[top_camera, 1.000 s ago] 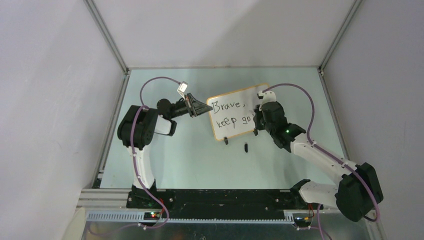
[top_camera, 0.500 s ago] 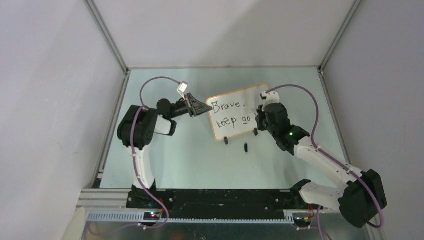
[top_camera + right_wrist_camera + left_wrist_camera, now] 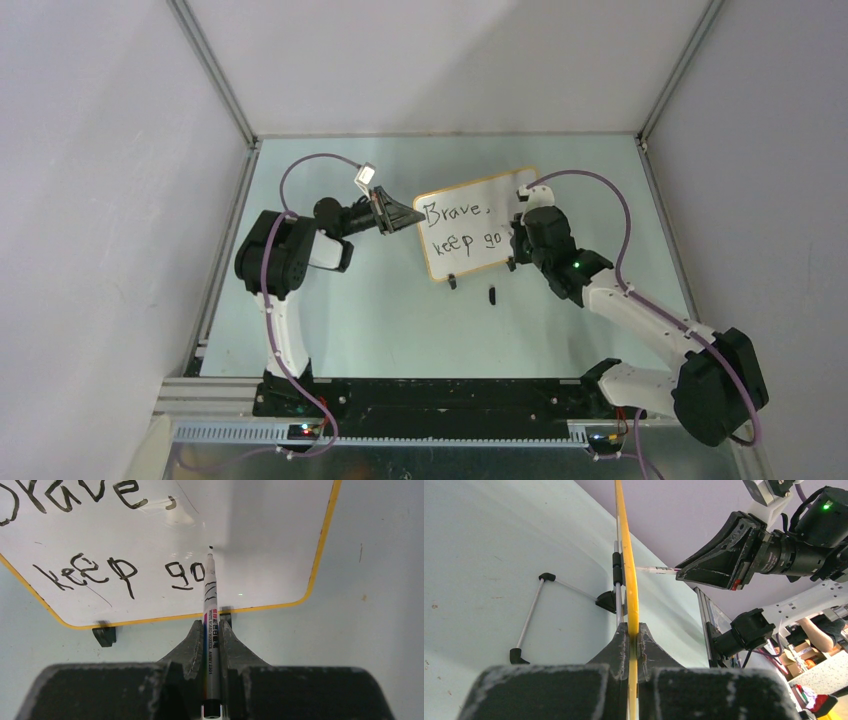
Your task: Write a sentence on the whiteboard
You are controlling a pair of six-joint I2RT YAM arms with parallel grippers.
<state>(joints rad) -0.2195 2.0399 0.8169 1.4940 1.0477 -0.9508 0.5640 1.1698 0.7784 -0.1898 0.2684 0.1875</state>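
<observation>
Before whiteboard (image 3: 470, 205), small black bit (image 3: 492, 294), left claw (image 3: 634, 630) pinching frame (image 3: 630, 580), right claw (image 3: 212, 625) clenching marker (image 3: 210, 595)

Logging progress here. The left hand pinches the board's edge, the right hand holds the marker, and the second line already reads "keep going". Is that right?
Not quite. The second line reads only "keep go" so far, as the right wrist view shows. The rest holds: the left hand pinches the board by its edge, and the right hand holds the marker.

Near tabletop (image 3: 400, 320): open, save small black piece (image 3: 492, 293).
Middle: blocked by standing whiteboard (image 3: 462, 232), left gripper (image 3: 414, 216) and right gripper (image 3: 516, 238) at its ends.
Far edge: open strip.
</observation>
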